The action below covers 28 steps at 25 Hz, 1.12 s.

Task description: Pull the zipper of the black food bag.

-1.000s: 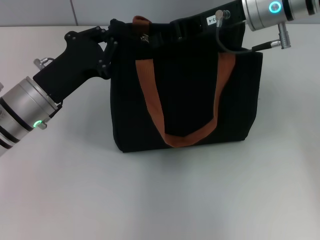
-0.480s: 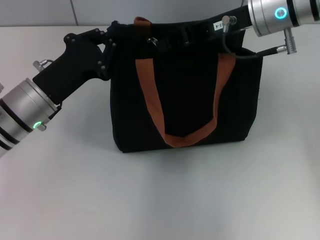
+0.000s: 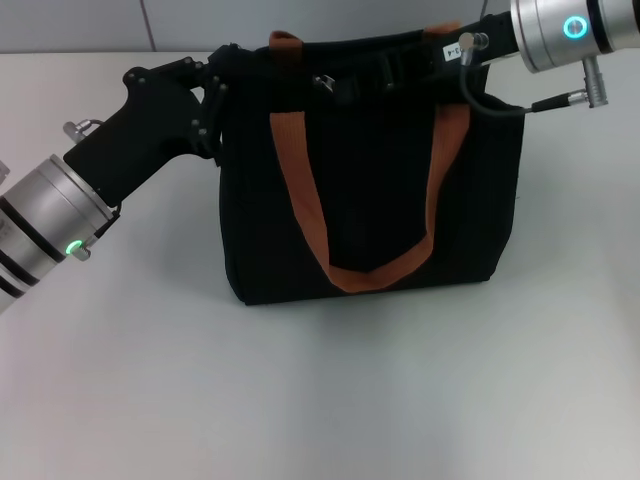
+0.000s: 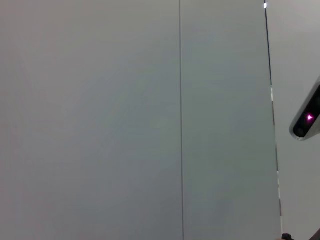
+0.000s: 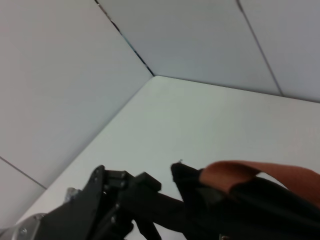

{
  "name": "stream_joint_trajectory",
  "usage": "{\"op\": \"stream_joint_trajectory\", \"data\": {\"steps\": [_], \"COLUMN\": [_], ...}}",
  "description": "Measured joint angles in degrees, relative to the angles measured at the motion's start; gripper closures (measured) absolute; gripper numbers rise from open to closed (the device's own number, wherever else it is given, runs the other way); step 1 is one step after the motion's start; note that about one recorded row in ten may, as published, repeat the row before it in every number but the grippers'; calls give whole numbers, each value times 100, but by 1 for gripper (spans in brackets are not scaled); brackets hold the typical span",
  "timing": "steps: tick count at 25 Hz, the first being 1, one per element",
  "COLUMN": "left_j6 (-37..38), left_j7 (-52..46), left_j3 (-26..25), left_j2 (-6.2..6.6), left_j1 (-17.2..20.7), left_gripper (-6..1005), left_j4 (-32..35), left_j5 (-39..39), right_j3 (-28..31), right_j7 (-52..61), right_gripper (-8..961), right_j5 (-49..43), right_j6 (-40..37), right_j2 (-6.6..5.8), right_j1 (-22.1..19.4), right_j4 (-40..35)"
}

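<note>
Well, the black food bag (image 3: 372, 170) stands upright on the white table (image 3: 320, 390), roughly mid-table, with its broad side facing the robot and one orange-brown handle (image 3: 368, 200) drooping in a loop down that face. A second handle (image 3: 285, 40) pokes up at the far top edge near the bag's left corner.

The left gripper (image 3: 222, 75) comes in from the left side and sits pressed against the bag's upper left corner; its black fingers merge with the black fabric, so I cannot tell how wide they are set or whether they actually have hold of the cloth. In the right wrist view the same gripper (image 5: 125, 200) shows as a dark linkage right up against the bag's corner (image 5: 187, 180), just beside the orange strap (image 5: 255, 175).

The right gripper (image 3: 375, 72) reaches in from the right along the top of the bag, over the zip line. A small silvery piece, the zipper (image 3: 325, 83), shows on the top edge just at its tip. Black on black again, so its fingers' spacing and any grip on the tab are beyond what I can make out.

The left wrist view shows a pale grey wall (image 4: 100, 120) and, at the right edge, a dark device with a pink light.
</note>
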Motion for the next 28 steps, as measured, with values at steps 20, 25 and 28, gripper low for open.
{"op": "stream_joint_trajectory", "data": {"steps": [20,25,28], "left_j6": [-284,-298,-341], "left_j7": [6,8,9], "left_j3": [-8,-13,-16], "left_j2": [1,0,0], "left_j1": [-6,-6,-12], "left_gripper": [928,925,923], "left_j4": [-9,0,-3], "left_j5": [-301,-339,-433], "right_j3": [240,240,240], "right_j7": [214,293,309], "right_gripper": [958,958,958], "right_j5": [-199,-199,-198], "right_j6": [-70,-116,-134], "right_j2": [-97,-115,-118], "right_j1": [-260,-410,-523], "right_j4": [-294,-453,-556]}}
